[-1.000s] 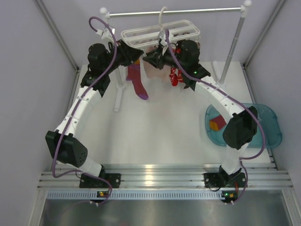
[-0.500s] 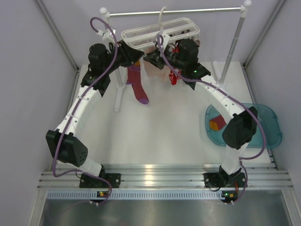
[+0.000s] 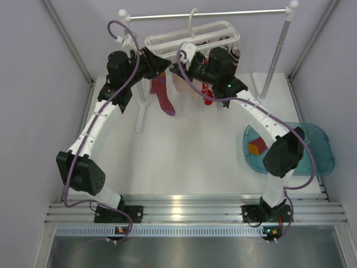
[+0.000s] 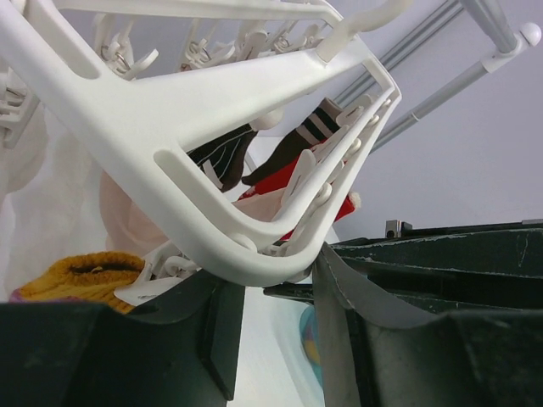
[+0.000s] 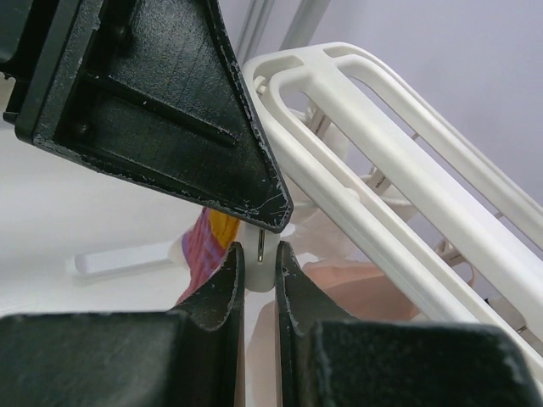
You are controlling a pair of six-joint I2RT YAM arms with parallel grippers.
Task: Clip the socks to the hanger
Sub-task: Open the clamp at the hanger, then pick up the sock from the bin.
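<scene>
Two grippers meet at the hanger (image 3: 159,42), which hangs by its hook from the rail (image 3: 223,12); the left gripper (image 4: 276,270) is at the hanger's left end, fingers spread, the frame's corner right at their tips, though contact cannot be told; under that end hangs a purple sock (image 3: 162,99) with a yellow cuff; just right of it the right gripper (image 5: 260,254) pinches a white clip (image 5: 260,275) below the frame, fingers pressed nearly together; a pale sock (image 4: 127,216) and a red sock (image 3: 207,92) hang under the hanger's middle; a striped sock (image 4: 318,127) is at its right end; well right of the hanger, a teal tray (image 3: 321,142) holds loose socks (image 3: 256,146).
</scene>
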